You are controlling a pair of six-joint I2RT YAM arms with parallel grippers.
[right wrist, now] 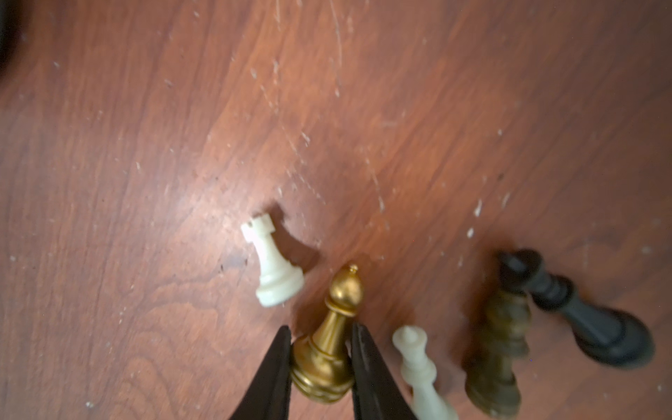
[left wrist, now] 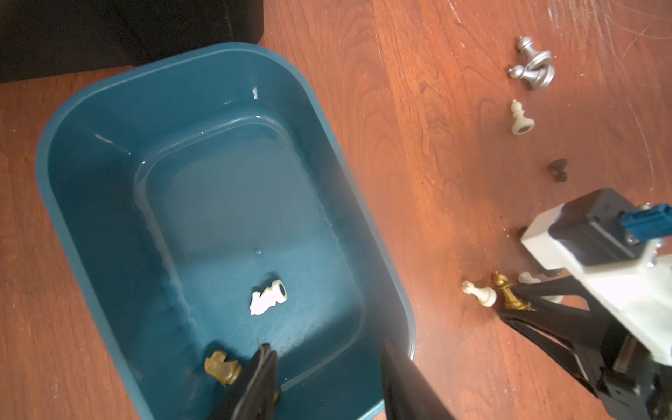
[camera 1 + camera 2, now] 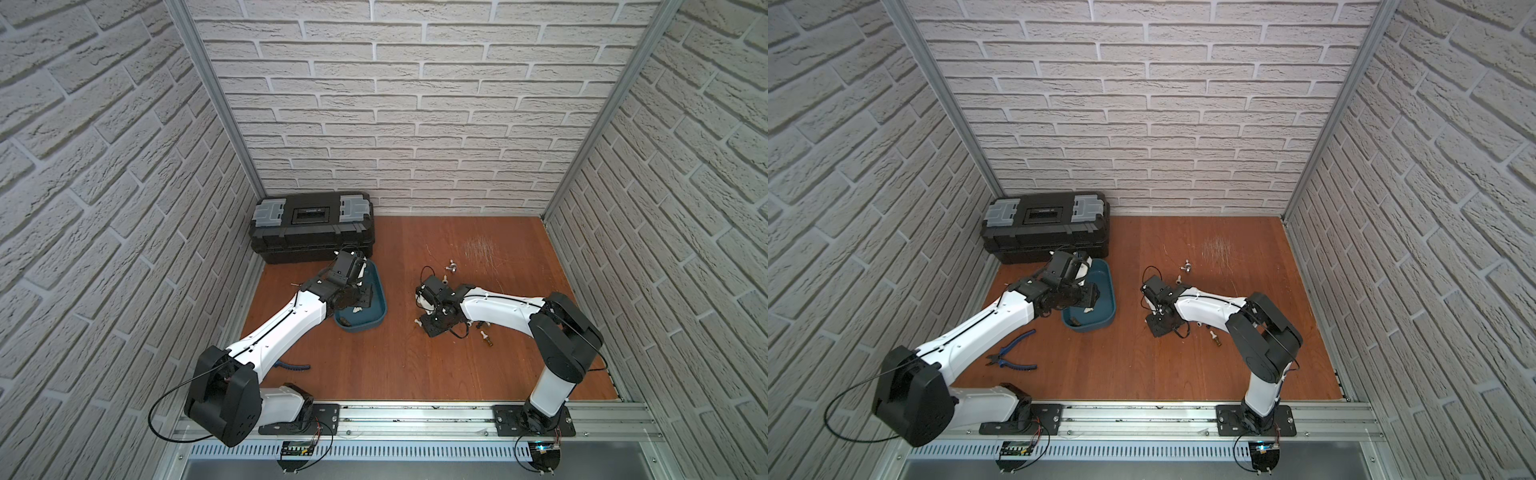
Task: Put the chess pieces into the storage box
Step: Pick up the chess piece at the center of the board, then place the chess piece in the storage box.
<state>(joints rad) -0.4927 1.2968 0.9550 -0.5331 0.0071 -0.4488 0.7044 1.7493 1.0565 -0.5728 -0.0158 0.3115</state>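
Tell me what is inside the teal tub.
A white piece lies on its side on the floor of the teal tub; a yellow-brown piece lies near the open left claw. The claw's fingers cover part of that end, so more could sit beneath them.

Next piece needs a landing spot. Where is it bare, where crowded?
Bare: the storage box floor between the white knight and its wall by the toolbox. Crowded: round the right gripper, white rook and a white piece flanking the gold bishop.
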